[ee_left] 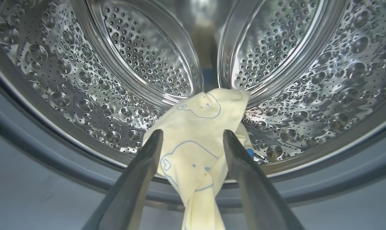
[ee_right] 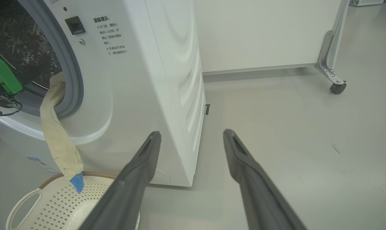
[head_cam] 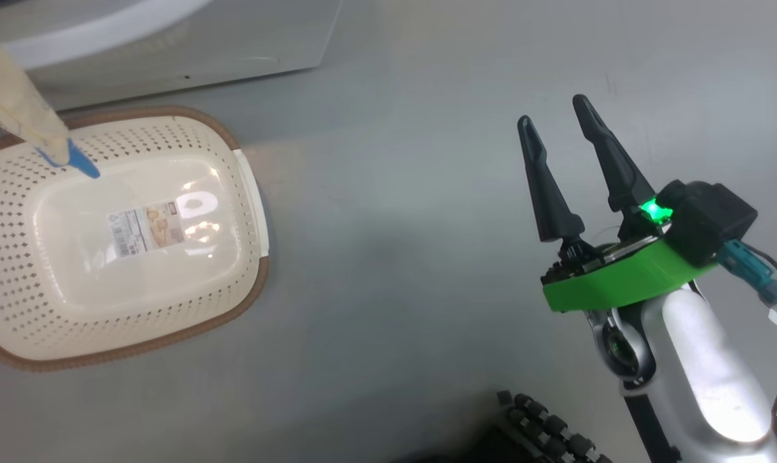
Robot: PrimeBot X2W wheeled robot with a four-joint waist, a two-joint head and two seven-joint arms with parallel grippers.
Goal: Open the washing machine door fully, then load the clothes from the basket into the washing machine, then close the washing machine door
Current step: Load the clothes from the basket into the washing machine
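Cream-yellow clothes (ee_right: 57, 134) are hung from the washing machine (ee_right: 142, 80) over the basket (head_cam: 15, 244); left gripper (ee_left: 193, 134) and right gripper (head_cam: 553, 110) jaws are spread apart.

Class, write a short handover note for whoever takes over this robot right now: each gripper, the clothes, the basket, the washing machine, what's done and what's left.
Left gripper: open at the drum mouth, with the clothes lying between its spread fingers.
Right gripper: open, empty, above the floor right of the basket.
Clothes: front part inside the washing machine; blue-tipped tail hangs out down to the basket, which holds nothing else.
Done: machine stands open, clothes lifted across.
Left: push the tail in, shut the machine.
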